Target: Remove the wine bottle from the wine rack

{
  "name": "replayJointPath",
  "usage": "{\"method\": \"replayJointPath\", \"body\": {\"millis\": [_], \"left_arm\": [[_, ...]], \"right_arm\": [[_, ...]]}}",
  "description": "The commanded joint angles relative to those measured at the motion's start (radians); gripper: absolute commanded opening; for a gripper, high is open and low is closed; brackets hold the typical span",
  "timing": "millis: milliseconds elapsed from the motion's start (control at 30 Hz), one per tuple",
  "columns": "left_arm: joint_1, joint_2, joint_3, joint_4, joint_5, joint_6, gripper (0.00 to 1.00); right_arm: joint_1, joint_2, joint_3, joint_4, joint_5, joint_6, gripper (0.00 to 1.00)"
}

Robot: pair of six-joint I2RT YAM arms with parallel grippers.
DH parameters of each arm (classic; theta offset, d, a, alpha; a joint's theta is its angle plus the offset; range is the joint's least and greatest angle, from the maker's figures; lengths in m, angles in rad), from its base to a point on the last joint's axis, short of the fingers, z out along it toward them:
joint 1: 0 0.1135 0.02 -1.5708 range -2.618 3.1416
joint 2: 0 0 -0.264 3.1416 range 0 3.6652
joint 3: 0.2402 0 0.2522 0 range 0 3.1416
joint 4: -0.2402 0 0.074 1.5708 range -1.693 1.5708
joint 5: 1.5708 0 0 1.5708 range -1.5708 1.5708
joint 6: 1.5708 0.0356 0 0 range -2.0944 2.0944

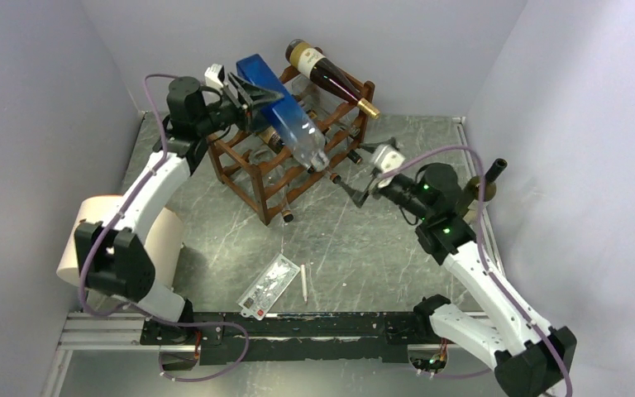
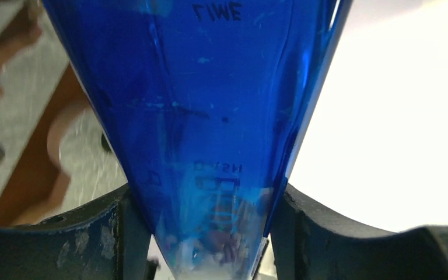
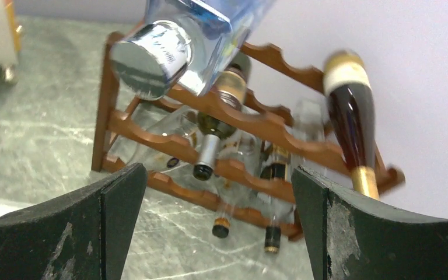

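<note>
The reddish-brown wine rack (image 1: 252,169) stands at the back of the table and holds several bottles. My left gripper (image 1: 252,95) is shut on the base end of a large blue bottle (image 1: 285,112), which slants over the rack's top with its silver cap (image 1: 318,161) pointing front-right. In the left wrist view the blue bottle (image 2: 210,116) fills the gap between my fingers (image 2: 122,233). My right gripper (image 1: 349,188) is open and empty, just right of the rack. The right wrist view shows the rack (image 3: 256,125) and the silver cap (image 3: 149,55) ahead of the gripper (image 3: 219,227).
A dark wine bottle with a gold neck (image 1: 331,78) lies tilted on the rack's top right, also seen in the right wrist view (image 3: 350,111). An olive bottle (image 1: 484,190) stands by the right wall. A cream bread bin sits left. A plastic packet (image 1: 269,285) and a pen (image 1: 304,281) lie near front.
</note>
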Motion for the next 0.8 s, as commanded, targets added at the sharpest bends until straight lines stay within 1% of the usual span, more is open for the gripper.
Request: {"method": "replayJointPath", "body": {"millis": [0, 67, 133, 233, 300, 333, 400, 467, 500, 633, 700, 767], "left_arm": [[-0.002, -0.225, -0.061, 0.005, 0.199, 0.050, 0.07], [-0.003, -0.283, -0.106, -0.033, 0.241, 0.053, 0.07], [0.000, -0.332, -0.139, -0.084, 0.270, 0.063, 0.07], [0.002, -0.384, -0.169, -0.133, 0.322, 0.080, 0.07], [0.002, -0.400, -0.183, -0.164, 0.352, 0.095, 0.07], [0.002, -0.407, -0.189, -0.183, 0.359, 0.097, 0.07], [0.002, -0.426, -0.217, -0.169, 0.355, 0.072, 0.07], [0.002, -0.447, -0.248, -0.135, 0.340, 0.027, 0.07], [0.001, -0.456, -0.252, -0.132, 0.331, 0.012, 0.07], [0.000, -0.483, -0.253, -0.167, 0.306, -0.004, 0.07], [0.000, -0.488, -0.253, -0.195, 0.301, 0.000, 0.07], [0.000, -0.493, -0.256, -0.200, 0.305, -0.010, 0.07]], "right_arm": [[0.120, 0.032, 0.006, 0.010, -0.090, -0.422, 1.00], [0.142, 0.038, -0.009, 0.040, -0.104, -0.539, 1.00], [0.153, 0.039, -0.017, 0.064, -0.152, -0.628, 1.00], [0.176, 0.051, 0.004, 0.092, -0.226, -0.665, 1.00], [0.213, 0.057, 0.017, 0.107, -0.238, -0.697, 1.00], [0.239, 0.054, 0.011, 0.135, -0.234, -0.715, 1.00], [0.295, 0.057, 0.010, 0.160, -0.215, -0.786, 1.00], [0.356, 0.078, 0.021, 0.171, -0.163, -0.850, 1.00], [0.384, 0.084, 0.013, 0.204, -0.132, -0.869, 1.00], [0.448, 0.113, -0.017, 0.344, -0.089, -0.904, 1.00], [0.477, 0.126, -0.021, 0.385, -0.087, -0.921, 1.00], [0.499, 0.150, -0.005, 0.380, -0.083, -0.959, 1.00]]}}
